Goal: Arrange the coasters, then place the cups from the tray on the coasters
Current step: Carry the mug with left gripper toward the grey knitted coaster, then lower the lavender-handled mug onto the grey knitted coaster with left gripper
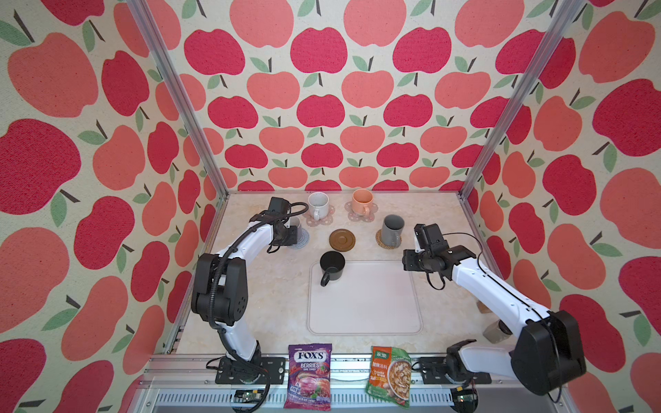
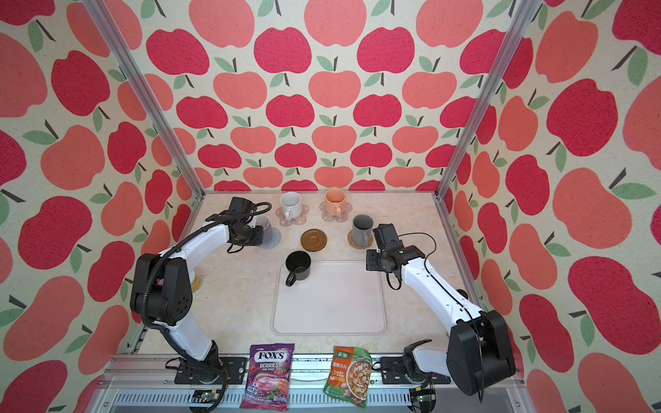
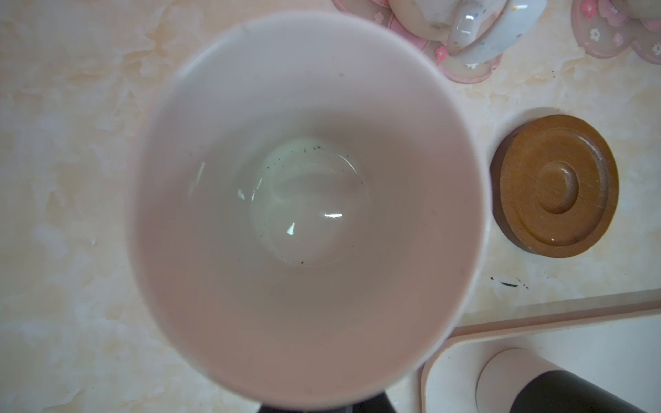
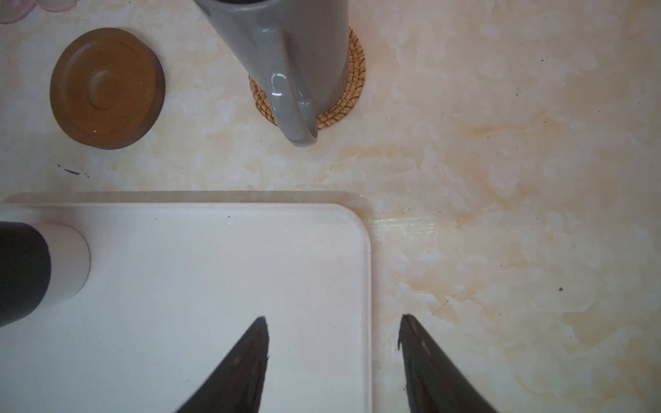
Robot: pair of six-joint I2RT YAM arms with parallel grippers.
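- Candy bag [image 1: 309, 373], soup packet [image 1: 390, 375]: at the front rail, well behind both grippers.
- Tray [image 1: 365, 321]: we log its far right corner beneath the right gripper [image 4: 333, 321]. The fingers [image 4: 259, 350] stand well apart and hold nothing, one over the tray, one over the table [image 1: 264, 286].
- Black mug [image 1: 332, 265]: upright on the tray's far left corner, well left of the right fingers.
- Brown disc [image 1: 342, 239]: bare, just beyond the black mug, between the two grippers.
- Grey mug [image 1: 392, 229]: on the rattan coaster [image 4: 354, 85], just beyond the right fingers, handle toward them.
- Left gripper [image 1: 290, 234]: closed on the lavender mug [image 3: 307, 214] over the woven coaster [image 2: 273, 239]. We cannot tell whether mug and coaster touch.
- White mug [image 1: 317, 204]: on the left pink coaster [image 1: 307, 221], beyond the left fingers.
- Peach mug [image 1: 362, 202]: on the right pink coaster [image 1: 348, 210], farthest back with the white mug.
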